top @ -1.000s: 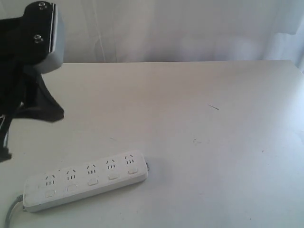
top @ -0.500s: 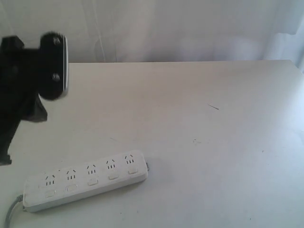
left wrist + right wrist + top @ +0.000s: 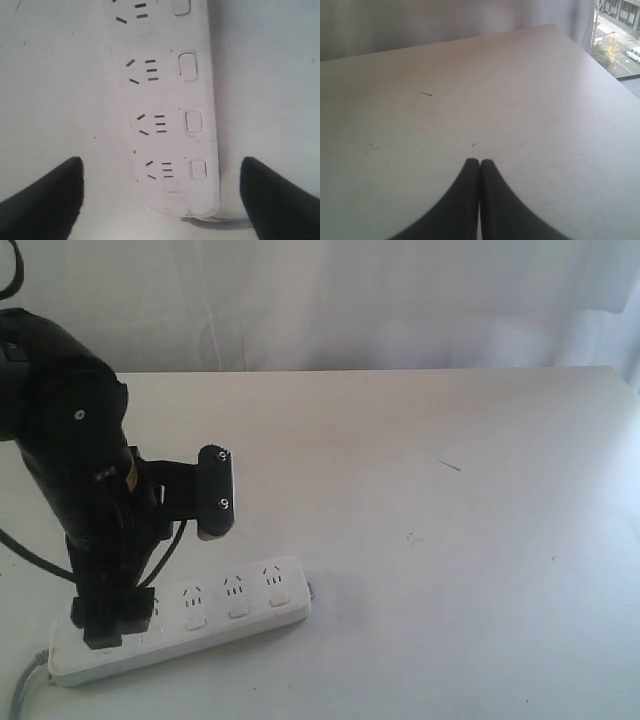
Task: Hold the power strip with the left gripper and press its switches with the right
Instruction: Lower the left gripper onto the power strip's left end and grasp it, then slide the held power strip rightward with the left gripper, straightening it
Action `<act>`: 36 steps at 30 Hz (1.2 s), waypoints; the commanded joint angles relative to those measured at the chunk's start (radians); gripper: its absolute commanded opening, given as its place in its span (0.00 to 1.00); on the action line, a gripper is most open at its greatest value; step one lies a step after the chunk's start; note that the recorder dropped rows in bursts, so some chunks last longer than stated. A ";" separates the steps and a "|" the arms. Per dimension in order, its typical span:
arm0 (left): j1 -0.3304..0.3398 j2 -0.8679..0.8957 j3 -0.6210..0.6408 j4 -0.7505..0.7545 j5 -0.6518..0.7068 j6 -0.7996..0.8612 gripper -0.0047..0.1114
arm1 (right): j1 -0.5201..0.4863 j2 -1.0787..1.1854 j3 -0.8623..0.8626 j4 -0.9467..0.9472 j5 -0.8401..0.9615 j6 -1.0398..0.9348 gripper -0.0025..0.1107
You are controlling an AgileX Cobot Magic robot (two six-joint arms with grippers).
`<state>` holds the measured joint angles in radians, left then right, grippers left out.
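The white power strip (image 3: 240, 602) lies near the table's front left, its grey cord (image 3: 20, 690) trailing off the left end. My left gripper (image 3: 112, 620) hangs just above the strip's cord end and hides the sockets there. In the left wrist view the left gripper (image 3: 161, 167) is open, one black fingertip (image 3: 60, 185) on each side of the power strip (image 3: 165, 100), neither touching it. The switches (image 3: 193, 121) run in a row along one long edge. My right gripper (image 3: 480, 162) is shut on nothing above bare table and does not appear in the exterior view.
The pale table (image 3: 450, 540) stretches to the right and back, with a small dark mark (image 3: 449, 465) on it. A white curtain (image 3: 400, 300) hangs behind the far edge. The right wrist view shows the table's corner (image 3: 555, 26) with a window beyond.
The left arm has swung down from the upper left to just above the strip's cord end, now covering the two leftmost socket groups. The strip has not moved.
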<state>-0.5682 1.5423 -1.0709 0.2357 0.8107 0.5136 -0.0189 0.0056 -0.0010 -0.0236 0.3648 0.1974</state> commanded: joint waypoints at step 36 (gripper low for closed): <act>0.142 0.236 0.001 -0.156 -0.048 0.116 0.85 | 0.000 -0.006 0.001 -0.002 -0.007 0.000 0.02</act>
<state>-0.4288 1.7643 -1.0709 0.0934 0.7639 0.6277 -0.0189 0.0056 -0.0010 -0.0236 0.3648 0.1974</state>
